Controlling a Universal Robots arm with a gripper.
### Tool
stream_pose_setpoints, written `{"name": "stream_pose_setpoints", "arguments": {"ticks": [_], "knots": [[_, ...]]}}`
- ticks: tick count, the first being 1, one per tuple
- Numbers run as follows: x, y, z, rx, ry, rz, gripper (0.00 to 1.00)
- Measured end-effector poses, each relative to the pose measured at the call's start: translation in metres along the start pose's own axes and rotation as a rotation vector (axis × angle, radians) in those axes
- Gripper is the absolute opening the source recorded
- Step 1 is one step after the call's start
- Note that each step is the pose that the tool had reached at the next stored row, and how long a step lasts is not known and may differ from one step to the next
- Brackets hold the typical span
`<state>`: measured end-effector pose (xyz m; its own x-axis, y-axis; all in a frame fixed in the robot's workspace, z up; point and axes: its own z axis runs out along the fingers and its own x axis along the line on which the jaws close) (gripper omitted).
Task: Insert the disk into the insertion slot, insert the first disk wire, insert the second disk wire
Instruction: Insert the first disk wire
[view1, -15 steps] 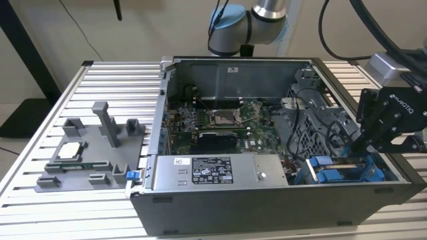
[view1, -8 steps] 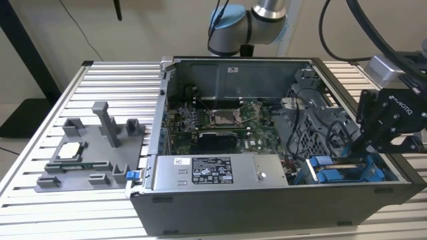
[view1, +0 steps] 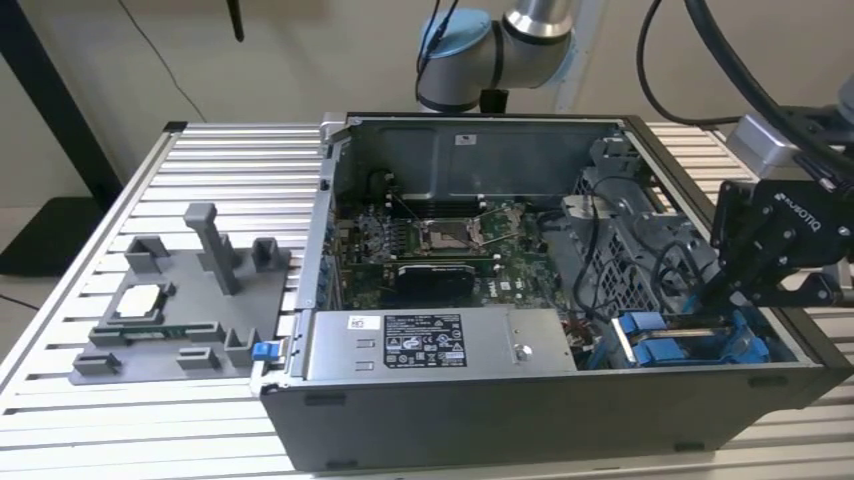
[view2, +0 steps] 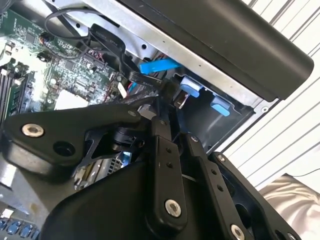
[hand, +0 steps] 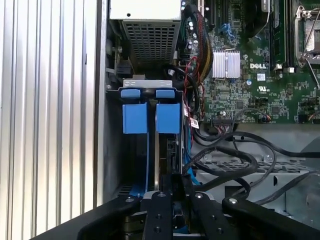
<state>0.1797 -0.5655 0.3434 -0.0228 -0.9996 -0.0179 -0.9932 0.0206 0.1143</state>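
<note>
Claw (hand: 180, 189), pinched narrow (what it grips is hidden), at the disk (hand: 167, 150) edge

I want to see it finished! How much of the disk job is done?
The disk looks already in its slot. The gripper is down at that slot, beside black wires. I can't see either wire plugged in, so both look left to do.

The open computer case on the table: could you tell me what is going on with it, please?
The robot arm's end effector reaches down into the case at the corner on the exterior view's right, at the drive bay holding the blue disk carrier. Black cables run beside the bay. Whether it grips anything is unclear.
</note>
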Motion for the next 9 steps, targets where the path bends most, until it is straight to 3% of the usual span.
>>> {"name": "stream_pose_setpoints", "arguments": {"ticks": [9], "knots": [[0.0000,-0.0022,0.0031,-0.0001,0.0000,0.000,0.00]]}}
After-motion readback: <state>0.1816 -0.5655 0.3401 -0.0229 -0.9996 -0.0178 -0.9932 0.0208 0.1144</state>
